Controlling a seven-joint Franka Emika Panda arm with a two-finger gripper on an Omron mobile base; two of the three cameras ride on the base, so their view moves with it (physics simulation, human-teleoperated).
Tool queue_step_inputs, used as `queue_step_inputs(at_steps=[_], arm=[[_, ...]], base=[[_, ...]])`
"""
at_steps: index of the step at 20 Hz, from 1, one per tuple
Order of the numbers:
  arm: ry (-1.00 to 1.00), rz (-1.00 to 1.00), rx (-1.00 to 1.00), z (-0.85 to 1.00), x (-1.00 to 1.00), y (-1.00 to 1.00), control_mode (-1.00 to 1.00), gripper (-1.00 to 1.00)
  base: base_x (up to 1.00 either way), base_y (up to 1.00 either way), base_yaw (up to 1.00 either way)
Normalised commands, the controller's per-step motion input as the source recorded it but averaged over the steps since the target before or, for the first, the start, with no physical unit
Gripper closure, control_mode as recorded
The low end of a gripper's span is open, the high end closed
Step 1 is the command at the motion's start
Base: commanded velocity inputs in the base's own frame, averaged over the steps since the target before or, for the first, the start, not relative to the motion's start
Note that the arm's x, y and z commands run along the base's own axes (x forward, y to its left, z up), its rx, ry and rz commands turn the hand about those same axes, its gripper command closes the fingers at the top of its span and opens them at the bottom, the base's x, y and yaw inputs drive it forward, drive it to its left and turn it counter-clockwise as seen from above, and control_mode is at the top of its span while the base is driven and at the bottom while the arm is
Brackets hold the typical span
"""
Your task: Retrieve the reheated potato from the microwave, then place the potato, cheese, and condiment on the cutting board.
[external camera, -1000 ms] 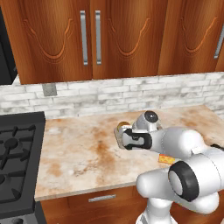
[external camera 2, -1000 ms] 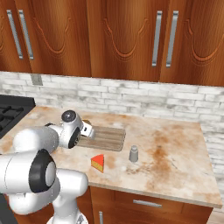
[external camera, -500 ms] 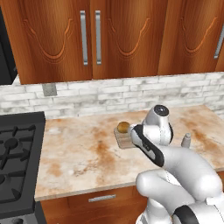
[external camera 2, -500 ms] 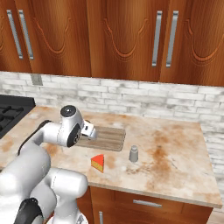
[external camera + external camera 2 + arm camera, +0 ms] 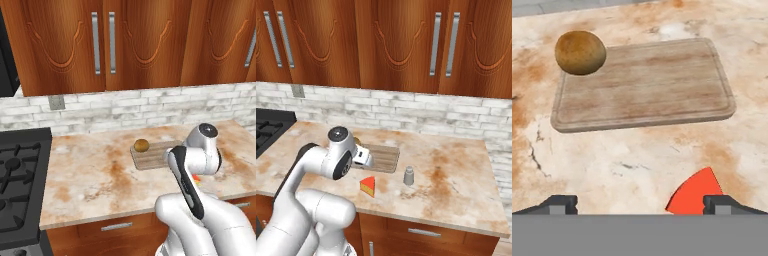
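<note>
The potato (image 5: 580, 52) rests on the far left corner of the cutting board (image 5: 647, 82), also seen as the potato (image 5: 141, 145) on the board (image 5: 152, 156). My gripper (image 5: 641, 204) hovers open over the bare counter just in front of the board, holding nothing. The orange-red cheese (image 5: 694, 197) lies on the counter close to my right fingertip (image 5: 722, 203). In the right base view the cheese (image 5: 368, 186) sits in front of the board (image 5: 385, 157), and the grey condiment shaker (image 5: 409, 176) stands to its right. The microwave is out of view.
A black gas stove (image 5: 20, 180) takes up the counter's left end. Wooden wall cabinets (image 5: 130, 45) hang above a white brick backsplash (image 5: 150, 107). The marbled counter (image 5: 451, 175) stretches right of the shaker to its edge.
My hand has drawn back from the potato at the board's left end and swung right and forward, toward the cheese. The potato stays on the board, uncovered.
</note>
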Motion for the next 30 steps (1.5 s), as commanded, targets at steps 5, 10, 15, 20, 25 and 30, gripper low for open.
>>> queue_step_inputs(at_steps=[5,10,15,20,25,30], arm=[[0.00,0.10,-0.01,0.13,-0.48,-0.46,-1.00,-1.00],[0.00,0.11,-0.06,0.26,-0.24,-0.34,-1.00,-1.00],[0.00,0.21,-0.11,0.10,-0.35,-0.10,-1.00,-1.00],[0.08,0.18,-0.10,0.10,-0.18,-0.01,-1.00,-1.00],[0.21,0.14,-0.04,-0.21,0.06,0.00,-1.00,-1.00],[0.03,0.14,0.00,-0.22,0.01,0.00,-1.00,-1.00]], base=[[0.00,0.00,0.00],[0.00,0.00,0.00],[0.00,0.00,0.00],[0.00,0.00,0.00],[0.00,0.00,0.00],[0.00,0.00,0.00]])
